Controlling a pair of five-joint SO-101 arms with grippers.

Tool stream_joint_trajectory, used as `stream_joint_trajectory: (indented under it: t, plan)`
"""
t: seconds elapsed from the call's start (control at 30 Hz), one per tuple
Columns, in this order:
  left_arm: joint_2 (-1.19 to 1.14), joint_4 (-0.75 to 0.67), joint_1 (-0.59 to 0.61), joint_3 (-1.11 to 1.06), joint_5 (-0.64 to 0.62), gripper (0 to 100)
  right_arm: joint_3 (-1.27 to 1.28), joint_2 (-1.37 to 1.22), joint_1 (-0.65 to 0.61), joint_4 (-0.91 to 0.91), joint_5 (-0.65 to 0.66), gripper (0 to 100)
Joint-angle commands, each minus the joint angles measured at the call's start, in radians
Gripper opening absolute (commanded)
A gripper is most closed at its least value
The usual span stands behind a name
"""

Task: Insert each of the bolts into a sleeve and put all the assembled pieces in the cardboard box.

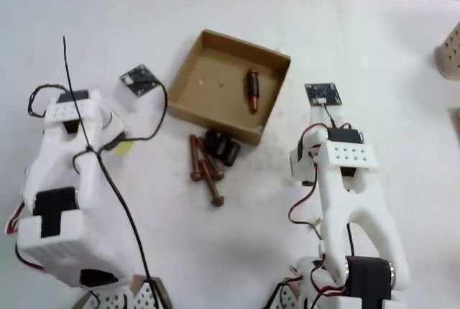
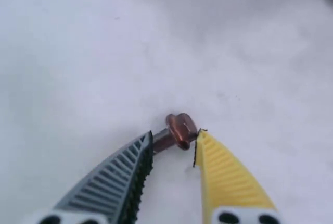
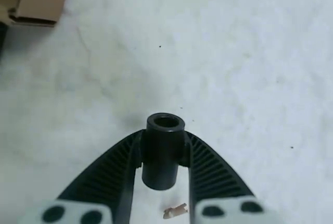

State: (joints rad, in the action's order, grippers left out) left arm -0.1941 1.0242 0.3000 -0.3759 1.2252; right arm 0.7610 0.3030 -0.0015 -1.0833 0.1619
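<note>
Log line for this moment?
left end effector: shut on bolt | right end effector: shut on sleeve | box: one assembled piece | table: loose bolts, loose sleeves

Left gripper (image 2: 174, 141) clamps copper bolt (image 2: 180, 129), head at fingertips, above white table (image 2: 104, 52)

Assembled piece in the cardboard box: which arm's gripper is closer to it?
Right. The right gripper sits just beside the cardboard box wall nearest the assembled piece; the left gripper is out past the box's opposite side, farther off.
</note>
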Motion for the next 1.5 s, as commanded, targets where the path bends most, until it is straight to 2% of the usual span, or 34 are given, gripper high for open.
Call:
stream_joint_trajectory:
  t: [0.0,0.2,0.37,0.7,0.83,0.9,0.97,1.2,1.3,1.47]
  plan:
    - [-0.045,0.009,0.016,0.080,0.014,15,-0.008,0.048,0.007,0.013,0.014,1.7]
    - [-0.160,0.009,0.010,0.167,-0.006,15,-0.008,0.048,0.007,0.013,0.014,1.7]
    - [-0.222,0.011,0.015,0.276,-0.147,15,-0.008,0.048,0.007,0.013,0.014,1.7]
    - [-0.228,0.011,0.018,0.480,-0.852,16,-0.008,0.048,0.007,0.013,0.014,1.7]
    - [-0.223,0.032,0.033,0.514,-1.016,16,-0.008,0.048,0.007,0.013,0.014,1.7]
    - [-0.223,0.083,0.033,0.539,-1.010,16,-0.008,0.048,0.007,0.013,0.014,1.7]
    - [-0.223,0.143,0.028,0.565,-0.951,16,-0.008,0.048,0.007,0.013,0.014,1.7]
    - [-0.232,0.192,0.025,0.551,-0.502,16,-0.008,0.048,0.008,0.013,0.014,1.7]
    - [-0.232,0.133,0.025,0.486,-0.371,16,-0.008,0.048,0.008,0.013,0.014,1.7]
    - [-0.232,-0.089,0.027,0.377,-0.361,16,-0.008,0.048,0.028,0.013,0.014,1.7]
